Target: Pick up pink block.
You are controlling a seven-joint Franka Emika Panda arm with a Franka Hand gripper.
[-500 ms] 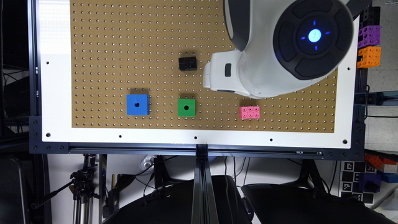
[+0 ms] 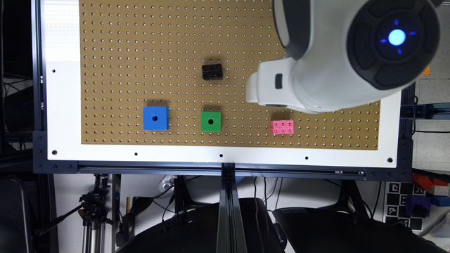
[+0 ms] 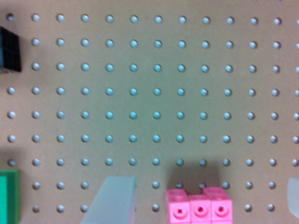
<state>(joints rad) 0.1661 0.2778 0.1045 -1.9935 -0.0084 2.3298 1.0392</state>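
Observation:
The pink block [image 2: 282, 127] lies flat on the brown pegboard [image 2: 140, 52], studs up, toward the exterior view's right. The arm's white gripper part [image 2: 267, 88] hovers above the board, a little farther back than the block and roughly level with it from left to right. In the wrist view my gripper [image 3: 205, 183] is open: one pale finger [image 3: 112, 200] sits beside the pink block [image 3: 198, 207], and the other finger just shows at the frame's edge. The block lies between them, untouched, partly cut off by the frame.
A green cube [image 2: 211, 121] and a blue cube [image 2: 155, 118] sit in a row with the pink block, to its left in the exterior view. A black studded brick [image 2: 212, 71] lies farther back. The board's white border [image 2: 246, 156] runs along the near edge.
The arm and its white gripper part have shifted toward the exterior view's right, closer over the pink block. The blocks have not moved.

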